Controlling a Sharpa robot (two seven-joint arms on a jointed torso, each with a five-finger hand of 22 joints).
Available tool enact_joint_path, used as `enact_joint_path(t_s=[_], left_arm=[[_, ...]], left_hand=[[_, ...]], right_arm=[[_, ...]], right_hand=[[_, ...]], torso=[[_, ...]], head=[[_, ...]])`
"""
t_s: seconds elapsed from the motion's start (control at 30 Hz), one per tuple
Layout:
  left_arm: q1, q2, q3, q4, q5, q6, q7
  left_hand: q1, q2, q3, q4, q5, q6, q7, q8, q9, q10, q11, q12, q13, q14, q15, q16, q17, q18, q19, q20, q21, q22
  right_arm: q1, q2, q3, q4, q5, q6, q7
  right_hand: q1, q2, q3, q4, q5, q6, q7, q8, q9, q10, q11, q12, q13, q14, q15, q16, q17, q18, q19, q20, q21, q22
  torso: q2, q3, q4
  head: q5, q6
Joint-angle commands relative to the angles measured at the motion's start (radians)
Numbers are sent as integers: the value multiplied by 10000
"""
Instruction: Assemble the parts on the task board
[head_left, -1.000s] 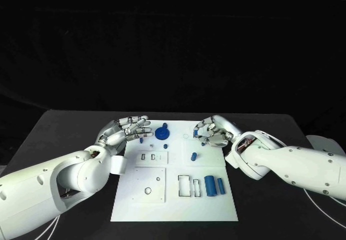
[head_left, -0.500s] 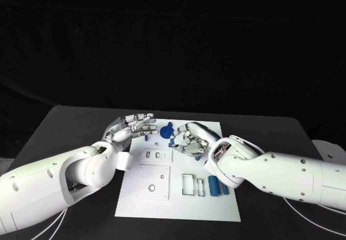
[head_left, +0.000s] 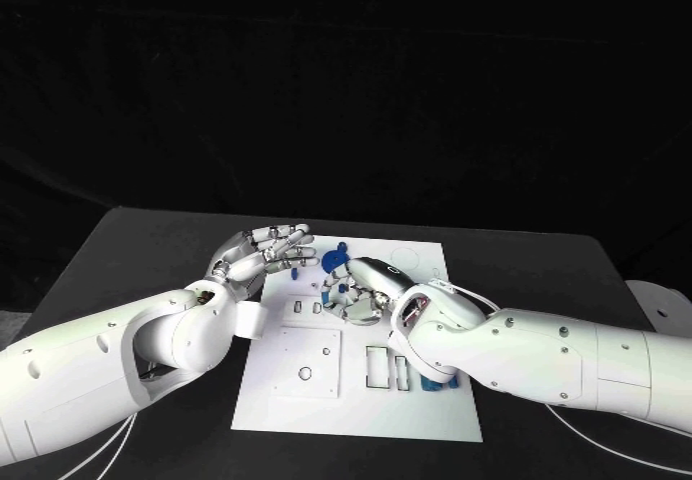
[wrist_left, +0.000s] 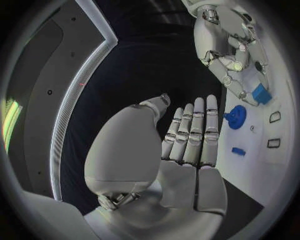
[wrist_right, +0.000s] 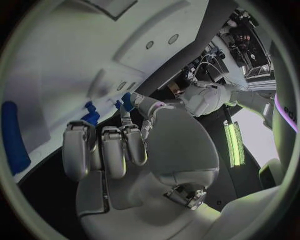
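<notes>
The white task board (head_left: 361, 412) lies in the middle of the black table. My right hand (head_left: 361, 291) hovers over its far half with fingers curled, pinching a small blue block (wrist_left: 261, 93) at its fingertips; the same block (wrist_right: 127, 101) sits by the thumb in the right wrist view. My left hand (head_left: 268, 251) hangs open at the board's far left edge, fingers straight and side by side (wrist_left: 190, 135), holding nothing. A blue gear-like part (head_left: 335, 262) stands on the board between the two hands. A small blue piece (wrist_left: 238, 151) lies near it. A blue cylinder (wrist_right: 12, 132) lies nearer the front of the board.
Rectangular slots (head_left: 378, 368) and smaller ones (head_left: 304, 310) are cut into the board, and a square panel with an oval hole (head_left: 304, 374) sits at its near left. My right forearm (head_left: 548, 355) covers the board's right side. Bare table (head_left: 144, 250) lies left of the board.
My right hand has moved left across the board, from its right edge to just beside the gear and my left hand. The left hand has barely moved.
</notes>
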Motion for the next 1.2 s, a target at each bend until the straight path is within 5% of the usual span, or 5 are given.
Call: enact_joint_path(t_s=[0.03, 1.2], left_arm=[[9, 4, 9, 39, -31, 49, 162], [12, -30, 9, 36, -31, 119, 79]], left_hand=[[6, 25, 67, -16, -40, -34, 319, -61, -15, 4, 47, -49, 2, -61, -14, -67, 10, 26, -29, 51, 36, -12], [-40, 6, 114, -56, -45, -16, 325, -71, -16, 23, 56, -60, 3, -152, 12, -141, 18, 11, -99, 69, 22, -27]], right_arm=[[-46, 96, -11, -81, -499, 502, -305], [-124, 325, -60, -458, -947, 778, -739]], right_hand=[[-109, -30, 25, 29, -33, 94, -9, 39, 119, 21, -10, -28, 1186, 844, -49, 17, 1639, -119, 15, -48, 21, 943], [-231, -97, -20, 57, -38, 100, -11, 40, 128, 26, -9, -24, 1193, 839, -46, 10, 1619, -116, 11, -43, 9, 939]], torso=[[-2, 13, -25], [-2, 17, -4]], head=[[51, -32], [11, -73]])
